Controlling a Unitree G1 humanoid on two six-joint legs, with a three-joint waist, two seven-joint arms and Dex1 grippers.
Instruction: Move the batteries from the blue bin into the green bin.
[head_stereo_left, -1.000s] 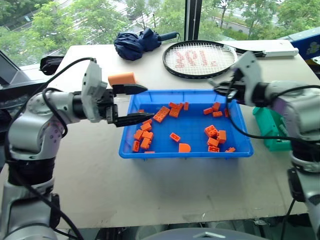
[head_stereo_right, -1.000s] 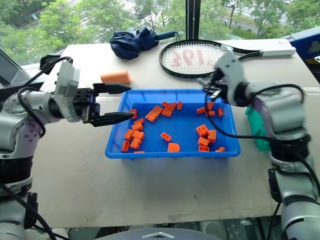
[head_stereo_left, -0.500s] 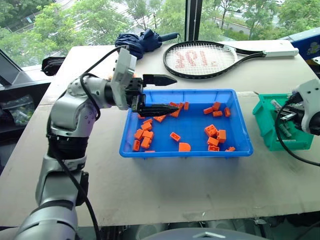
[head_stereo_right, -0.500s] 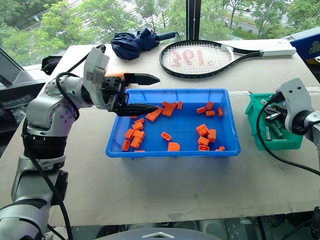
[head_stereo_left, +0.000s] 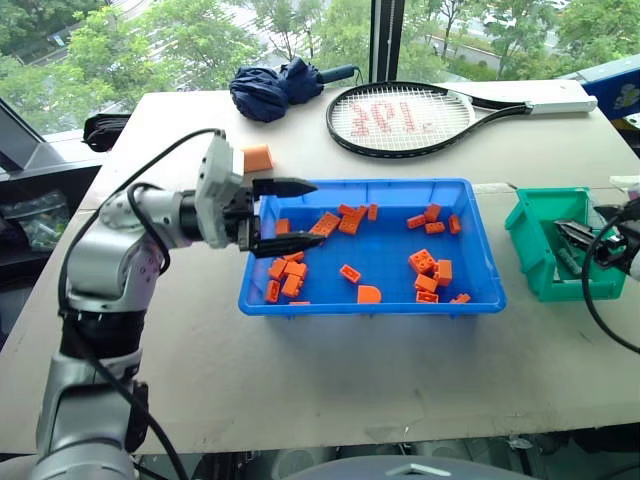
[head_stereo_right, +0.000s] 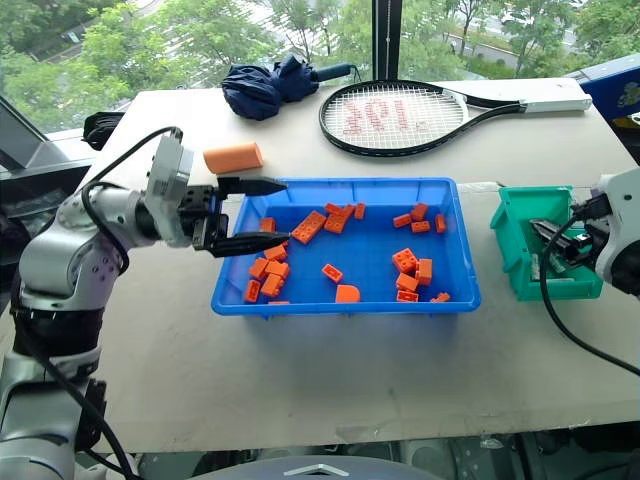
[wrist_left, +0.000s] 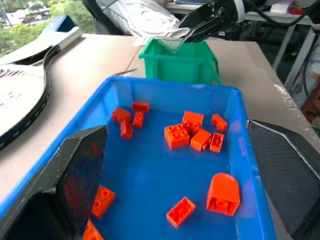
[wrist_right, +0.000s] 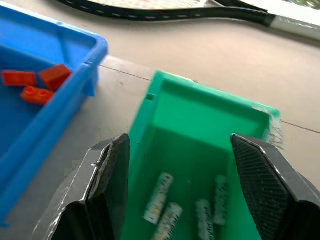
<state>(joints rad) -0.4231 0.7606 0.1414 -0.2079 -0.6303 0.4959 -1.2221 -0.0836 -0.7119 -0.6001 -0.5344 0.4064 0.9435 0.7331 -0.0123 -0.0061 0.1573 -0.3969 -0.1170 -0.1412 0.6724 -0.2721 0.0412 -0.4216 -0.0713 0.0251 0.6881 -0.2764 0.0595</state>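
Four batteries (wrist_right: 159, 196) lie on the floor of the green bin (wrist_right: 200, 125), which sits on the surface (head_stereo_left: 300, 370) just right of the blue bin (head_stereo_left: 375, 305). The right hand (wrist_right: 182, 165) hangs over the green bin's open top, its fingers (wrist_right: 112, 165) partly open and holding nothing. The blue bin carries scattered orange bricks (head_stereo_left: 425, 270). The left hand (head_stereo_left: 290, 213) hovers at that bin's left edge, pointing across it, fingers apart and empty. Behind lie a racket (head_stereo_left: 400, 118), a folded umbrella (head_stereo_left: 275, 85) and an orange block (head_stereo_right: 232, 157).
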